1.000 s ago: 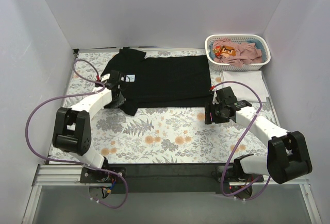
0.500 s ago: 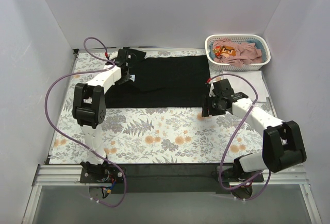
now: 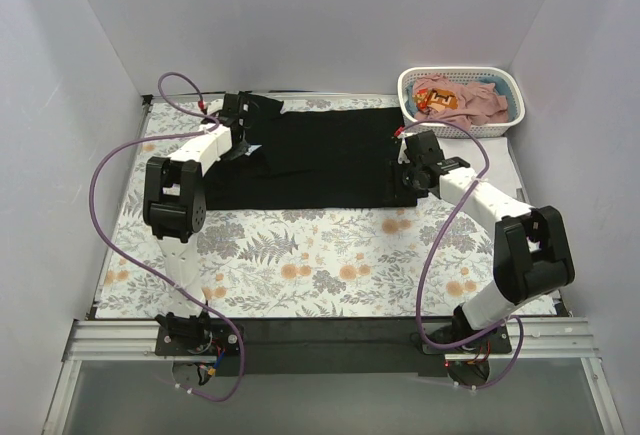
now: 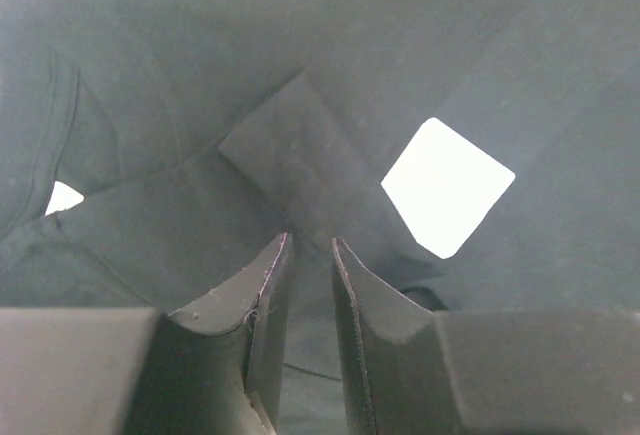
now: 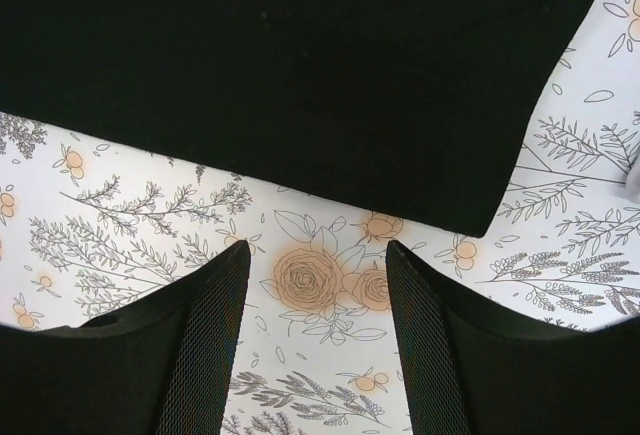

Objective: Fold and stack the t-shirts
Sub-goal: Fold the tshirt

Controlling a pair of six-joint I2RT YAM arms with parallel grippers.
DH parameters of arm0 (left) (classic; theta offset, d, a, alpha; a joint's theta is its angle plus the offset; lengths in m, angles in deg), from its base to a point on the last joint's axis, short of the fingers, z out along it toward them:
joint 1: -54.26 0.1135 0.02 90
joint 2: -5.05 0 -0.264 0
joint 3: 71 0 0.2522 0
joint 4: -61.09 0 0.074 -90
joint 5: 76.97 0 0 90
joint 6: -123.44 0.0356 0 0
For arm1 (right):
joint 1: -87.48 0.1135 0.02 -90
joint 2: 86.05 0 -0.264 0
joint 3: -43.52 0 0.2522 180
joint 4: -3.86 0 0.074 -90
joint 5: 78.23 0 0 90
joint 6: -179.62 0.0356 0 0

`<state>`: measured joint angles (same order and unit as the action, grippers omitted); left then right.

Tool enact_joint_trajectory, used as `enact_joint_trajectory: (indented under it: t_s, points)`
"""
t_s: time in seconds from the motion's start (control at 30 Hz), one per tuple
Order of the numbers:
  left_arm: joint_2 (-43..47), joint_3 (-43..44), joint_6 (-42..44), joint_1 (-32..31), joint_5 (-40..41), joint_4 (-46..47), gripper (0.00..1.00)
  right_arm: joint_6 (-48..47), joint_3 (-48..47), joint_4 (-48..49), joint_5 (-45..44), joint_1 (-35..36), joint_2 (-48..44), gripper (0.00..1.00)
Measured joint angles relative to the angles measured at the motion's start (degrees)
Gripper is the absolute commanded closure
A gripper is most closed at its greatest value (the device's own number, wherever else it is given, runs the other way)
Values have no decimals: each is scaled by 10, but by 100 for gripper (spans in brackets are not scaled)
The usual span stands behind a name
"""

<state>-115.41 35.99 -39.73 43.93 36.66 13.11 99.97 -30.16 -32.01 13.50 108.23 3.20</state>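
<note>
R gripper (image 5: 315, 253) spread wide over floral cloth (image 5: 120, 205), at lower-right corner of black tee (image 3: 320, 155), spread flat mid-frame. L gripper (image 4: 310, 245) narrow at collar by white label (image 4: 447, 186); we couldn't tell if pinching. Pink tees (image 3: 470, 100) in basket (image 3: 460, 131), upper right.

White walls box in the desk (image 3: 330, 330) on three sides: a back wall (image 3: 320, 25), a left wall (image 3: 50, 155) and a right wall (image 3: 590, 105), all plain and evenly lit by soft light. A floral-print cloth (image 3: 300, 265) of grey ferns and orange roses covers the desk. A white slotted plastic basket (image 3: 455, 130) sits in the far right corner, and an aluminium rail (image 3: 110, 340) runs along the near edge.
</note>
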Motion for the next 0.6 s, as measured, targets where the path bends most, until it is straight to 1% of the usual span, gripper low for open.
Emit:
enact_joint_trajectory:
  t_s: [0.07,0.1,0.13,0.17,0.2,0.23,0.37,0.47,0.53,0.6]
  points:
    - [-1,10,2,1,1,3,77,0,0,0,0,0,1,37]
    - [-1,16,3,1,2,4,71,0,0,0,0,0,1,37]
    - [-1,21,4,1,4,6,62,0,0,1,0,0,1,37]
    - [0,24,3,1,5,9,48,0,1,2,0,0,1,37]
    - [2,25,4,1,7,14,46,0,3,2,0,0,0,37]
    - [5,23,3,1,8,17,42,0,5,3,0,0,0,37]
    - [50,-28,-2,1,10,26,41,0,7,9,11,-4,0,38]
    - [128,-105,-10,4,6,33,44,5,8,26,28,-17,1,41]
    - [192,-163,-18,16,-2,40,48,12,8,40,43,-33,3,42]
    - [236,-208,-27,37,-13,57,49,18,8,57,59,-47,11,44]
